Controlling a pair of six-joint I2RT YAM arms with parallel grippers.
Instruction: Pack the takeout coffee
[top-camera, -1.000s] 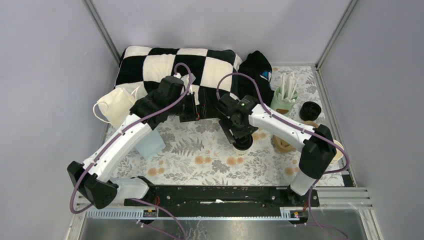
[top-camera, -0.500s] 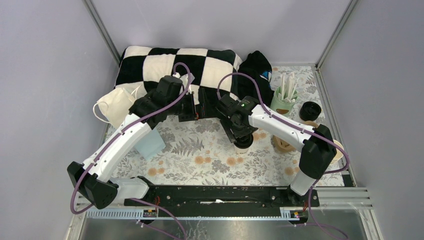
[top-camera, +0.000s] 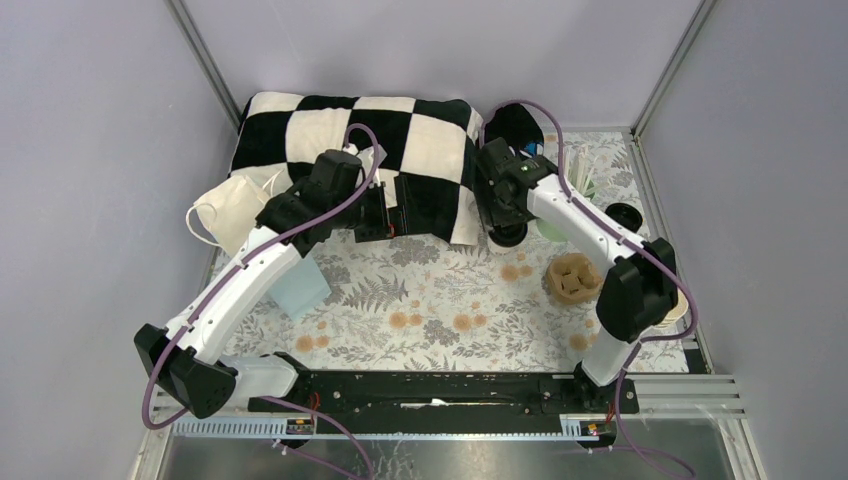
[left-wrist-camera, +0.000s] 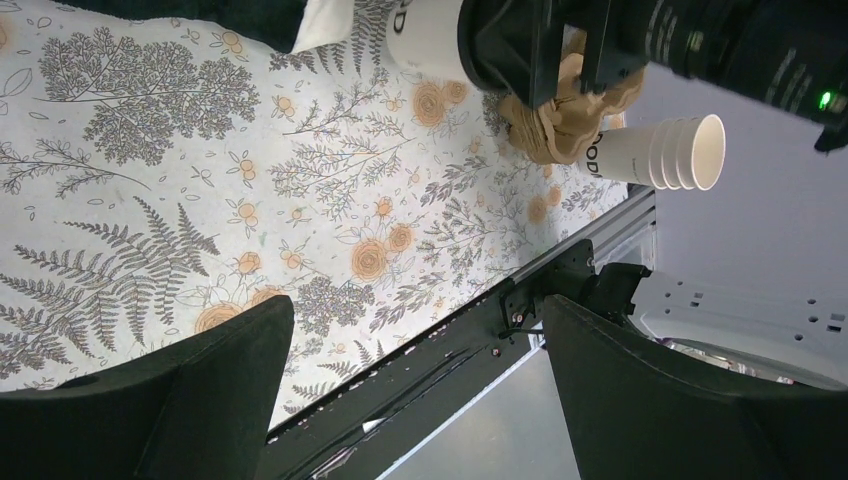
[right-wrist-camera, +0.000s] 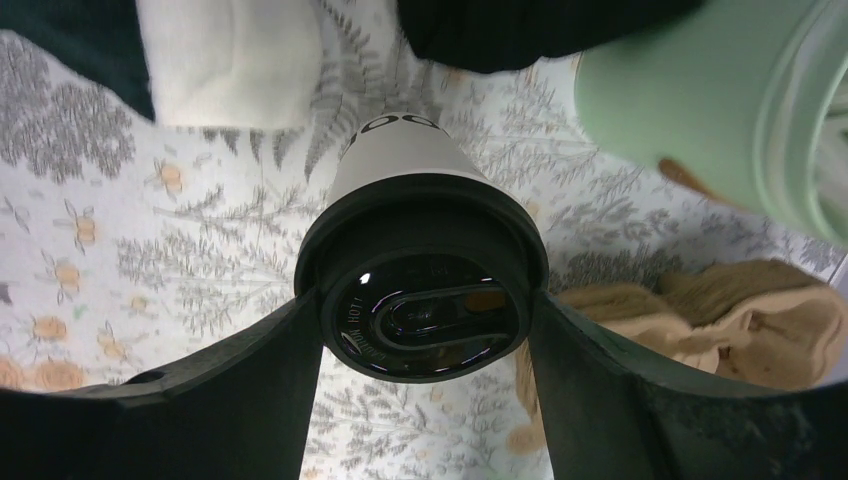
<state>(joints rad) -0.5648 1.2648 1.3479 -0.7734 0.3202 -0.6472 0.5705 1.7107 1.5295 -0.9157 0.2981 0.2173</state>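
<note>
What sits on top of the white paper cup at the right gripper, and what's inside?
A black lid caps the paper cup, clamped by the right gripper. The lid hides any contents.

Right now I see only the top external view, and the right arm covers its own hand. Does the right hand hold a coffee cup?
Observer: Yes. In the right wrist view the right hand has one finger on each side of the black lid of a white coffee cup.
Operator: Does the left hand hold something too?
Observer: No. The left wrist view shows the left hand open, with only the flowered table cover between its fingers.
Operator: What is close to the cup?
Observer: The mint-green cup is just beside it, and the brown carrier is also near.
</note>
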